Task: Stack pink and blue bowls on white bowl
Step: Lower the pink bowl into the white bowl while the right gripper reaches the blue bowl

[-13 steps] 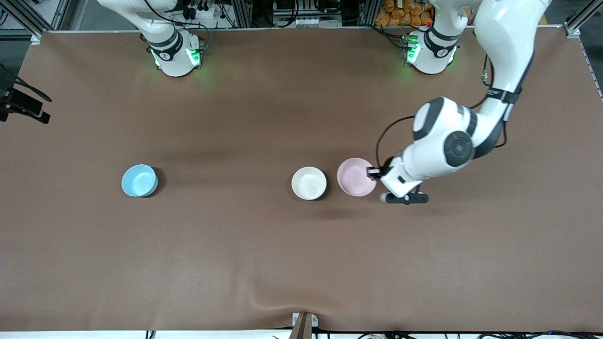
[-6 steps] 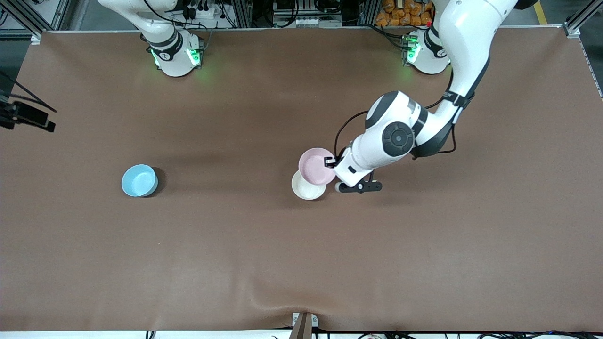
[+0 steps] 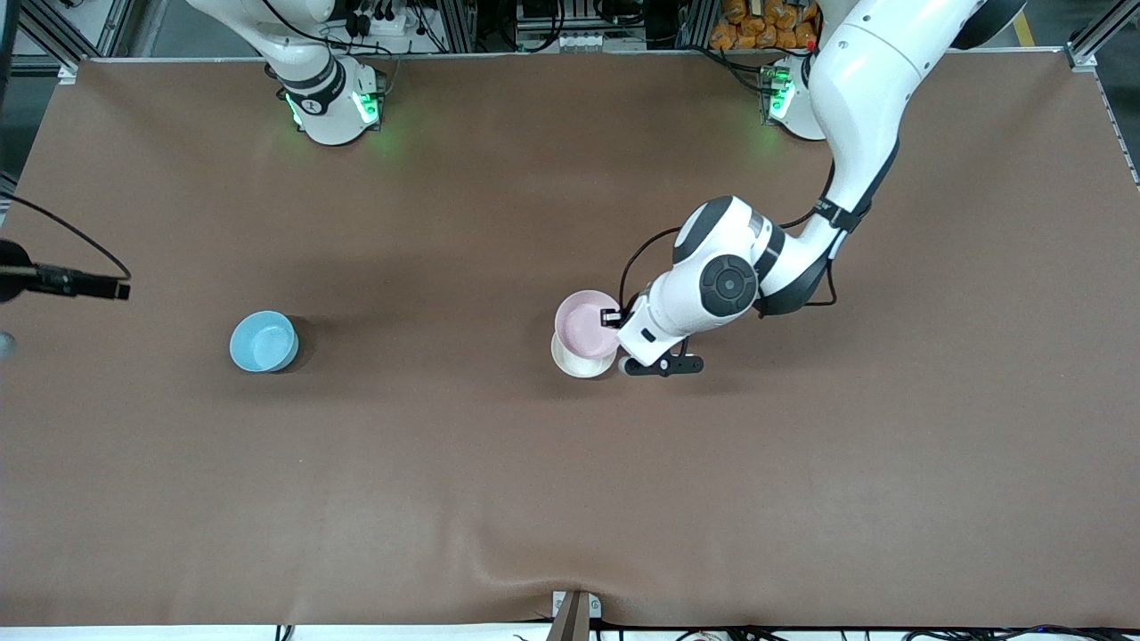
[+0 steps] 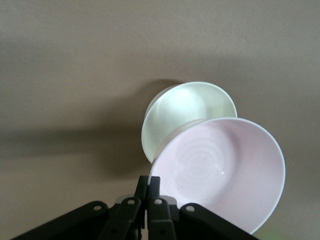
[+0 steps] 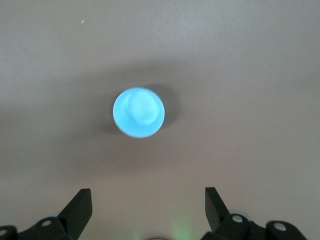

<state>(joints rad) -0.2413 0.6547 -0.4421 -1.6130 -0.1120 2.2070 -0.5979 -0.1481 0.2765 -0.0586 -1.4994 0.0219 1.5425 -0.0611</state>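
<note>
Two fingers of left hand point(image 4: 148, 200) pinched on pink bowl's point(image 3: 585, 322) rim — over white bowl point(image 3: 579, 362), right hand point(image 5: 148, 212) spread wide.

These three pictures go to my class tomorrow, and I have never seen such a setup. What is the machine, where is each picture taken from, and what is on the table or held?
Two white robot arms work at a brown table. One picture looks down from a high camera facing them; the other two come from cameras on the arms' wrists. The left claw is shut on the rim of a pink bowl, holding it tilted over a white bowl. A blue bowl sits alone toward the right arm's end, with the open right claw high above it, coming down.
</note>
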